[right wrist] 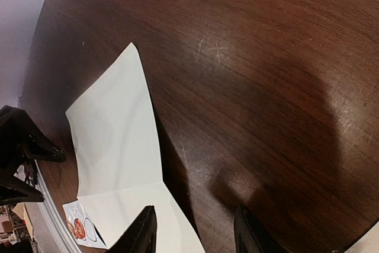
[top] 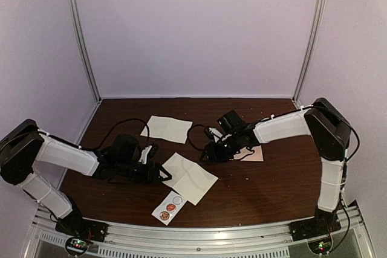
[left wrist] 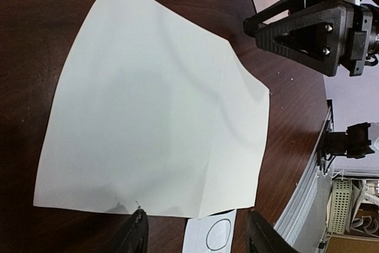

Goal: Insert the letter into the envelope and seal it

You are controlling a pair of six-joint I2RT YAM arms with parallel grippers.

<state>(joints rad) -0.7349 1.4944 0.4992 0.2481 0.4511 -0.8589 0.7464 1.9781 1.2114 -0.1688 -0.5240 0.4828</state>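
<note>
Left gripper (left wrist: 196, 217) open, empty, jaws apart at lower edge of the folded letter (left wrist: 154, 105), seemingly lining up a pinch; right gripper (right wrist: 194, 214) open, empty, mid-frame; envelope (top: 257, 153) flat centre-right, half under right arm (top: 284, 128).

Dim, soft top pic; wrist pics brighter w/ shadows.

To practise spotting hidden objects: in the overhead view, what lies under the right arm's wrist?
A corner of the envelope shows on the table beneath the right arm. The rest, including its flap, is covered by the wrist.
</note>
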